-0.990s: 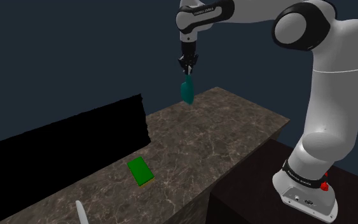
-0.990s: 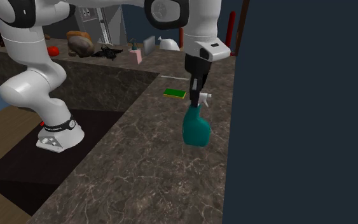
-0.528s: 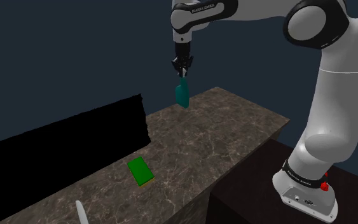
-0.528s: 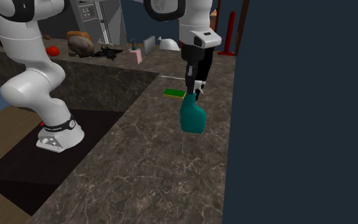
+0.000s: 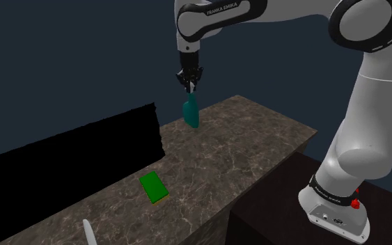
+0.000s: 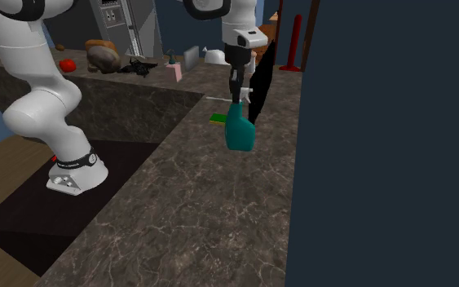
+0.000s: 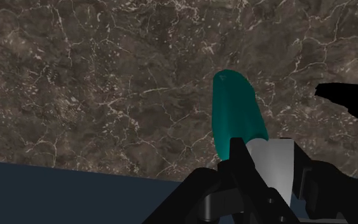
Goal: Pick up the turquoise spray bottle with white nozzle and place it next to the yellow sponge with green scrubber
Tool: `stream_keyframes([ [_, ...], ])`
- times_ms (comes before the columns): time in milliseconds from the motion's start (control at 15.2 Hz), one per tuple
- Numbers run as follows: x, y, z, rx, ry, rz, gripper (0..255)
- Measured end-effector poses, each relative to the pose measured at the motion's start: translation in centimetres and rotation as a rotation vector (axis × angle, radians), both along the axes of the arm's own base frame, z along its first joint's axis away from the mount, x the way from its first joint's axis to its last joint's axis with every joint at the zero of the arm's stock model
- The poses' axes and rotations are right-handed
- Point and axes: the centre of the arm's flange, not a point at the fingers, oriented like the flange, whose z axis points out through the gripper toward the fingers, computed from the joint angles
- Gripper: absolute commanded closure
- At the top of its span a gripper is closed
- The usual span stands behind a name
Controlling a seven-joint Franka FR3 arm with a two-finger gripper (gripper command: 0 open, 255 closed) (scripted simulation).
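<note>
A turquoise spray bottle (image 5: 191,112) with a white nozzle hangs upright above the far part of the marble counter (image 5: 243,149). My gripper (image 5: 189,83) is shut on the bottle's top. Seen from the second exterior view, the bottle (image 6: 239,131) hangs under the gripper (image 6: 237,91), clear of the counter. At the wrist, the fingers (image 7: 238,159) clasp the white nozzle (image 7: 273,167), and the turquoise body (image 7: 233,114) points down at the stone. The sponge (image 5: 154,187), green on top with a yellow edge, lies flat nearer the front; the bottle partly hides the sponge (image 6: 217,119).
A dark blue wall (image 6: 382,147) runs along the counter's far side, with a black area (image 5: 69,149) behind the sponge. A white knife-like thing (image 5: 88,234) lies at the counter's near end. Clutter sits on a far counter (image 6: 113,57). The stand (image 5: 368,223) is lower right.
The arm has carried the held bottle toward the shoulder view's left, along the counter in the sponge's direction. The sponge has not moved.
</note>
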Motion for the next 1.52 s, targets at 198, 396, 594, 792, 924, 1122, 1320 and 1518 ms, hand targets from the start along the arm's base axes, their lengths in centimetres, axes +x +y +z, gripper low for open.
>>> stream_keyframes([
  [198, -0.9, 3.8, 0.1, 0.0, 0.0, 0.0, 255],
  [396, -1.7, 7.8, 0.1, 0.0, 0.0, 0.0, 255],
  [594, -3.0, 11.3, -0.2, 0.0, 0.0, 0.0, 255],
  [792, -3.1, 12.5, -1.1, 0.0, 0.0, -0.001, 255],
  [924, -3.1, 12.6, -2.0, 0.0, 0.0, -0.001, 255],
  [1122, -3.1, 12.6, -3.7, -0.001, 0.001, -0.001, 255],
  [1320, -3.2, 12.5, -5.2, -0.001, 0.001, -0.001, 255],
  [1518, -3.2, 12.6, -6.8, 0.0, 0.001, -0.001, 255],
])
